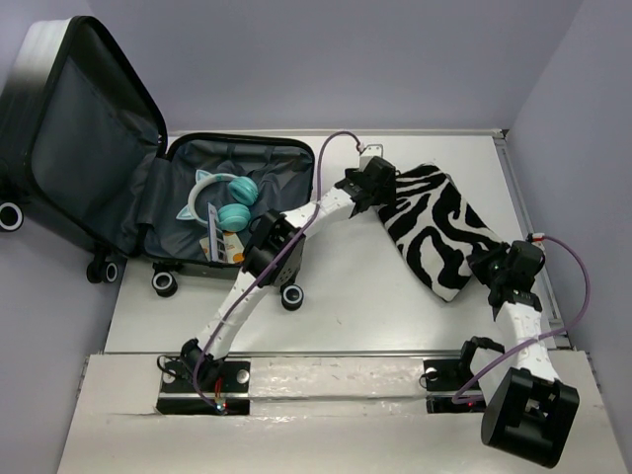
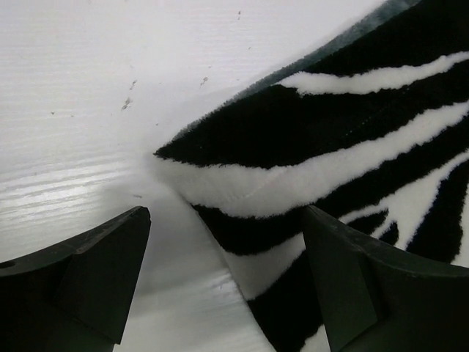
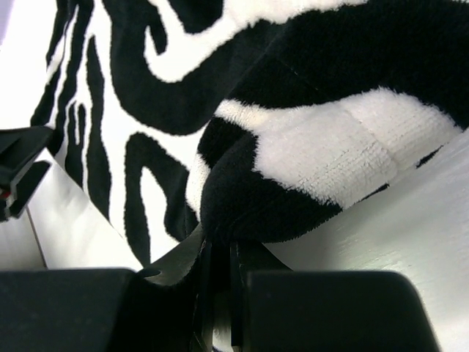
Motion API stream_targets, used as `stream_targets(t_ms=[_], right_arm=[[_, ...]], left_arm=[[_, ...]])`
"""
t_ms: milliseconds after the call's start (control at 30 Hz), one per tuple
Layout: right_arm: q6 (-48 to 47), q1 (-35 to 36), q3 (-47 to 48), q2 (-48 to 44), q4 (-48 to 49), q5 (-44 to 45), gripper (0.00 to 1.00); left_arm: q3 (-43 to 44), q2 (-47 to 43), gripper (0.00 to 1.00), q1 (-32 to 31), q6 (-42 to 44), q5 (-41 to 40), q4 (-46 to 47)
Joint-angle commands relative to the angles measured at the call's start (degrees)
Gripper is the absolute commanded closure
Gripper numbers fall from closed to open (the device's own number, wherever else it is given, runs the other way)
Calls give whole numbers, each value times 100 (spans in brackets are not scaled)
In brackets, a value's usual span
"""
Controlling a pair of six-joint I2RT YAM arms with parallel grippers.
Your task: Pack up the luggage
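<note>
The luggage lies open at the far left of the tabletop, with its lid propped up against the left wall. Its dark-lined base faces up, so things can be dropped straight in. A pair of teal headphones already sits in the base, with a small flat packet beside it.

The zebra cloth is spread on the right side of the tabletop, well apart from the case.

The left gripper reaches across to the cloth's far-left corner. Its fingers are spread wide on either side of that corner and hold nothing. This looks like the set-up for a pinch on the corner.

The right gripper is at the cloth's near-right edge. Its fingers are drawn close together around a plump fold of the pile. From the wrist view the fold appears to be clamped between them, though the contact itself is partly hidden by the cloth.

Holding opposite ends makes sense: one arm alone would let the floppy fabric drag and sag. With both ends held, it can likely be lifted or folded before going over to the case.
</note>
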Motion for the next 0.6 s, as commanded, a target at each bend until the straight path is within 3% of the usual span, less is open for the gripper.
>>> stream_targets(t_ms=[0,167,200,300,367,467,500,567], right_arm=[[-89,-30,-57,-158,374,-304,93],[-45,-30,-100,-193,392,-383,93],[-36,-30,-109,-236,392,-383,93],[-45,-30,-136,-359,383,-383,93],[-27,-30,-144,-404,374,-418,93],[-1,-30,-136,-483,374,-471,93],[-10,-30,-118,-492,374,-471,93],[-36,-30,-109,-474,374,-479,93]], left_arm=[[732,349,6,104,-346,-93,-60],[1417,1052,12,114,-513,451,-51],[1436,1114,16,140,-583,513,27],[1366,1203,38,166,-812,628,281],[1269,1185,40,201,-908,776,493],[1400,1334,69,236,-1111,961,713],[1383,1334,94,245,-1207,1032,905],[1235,1238,94,289,-1304,1329,1100]])
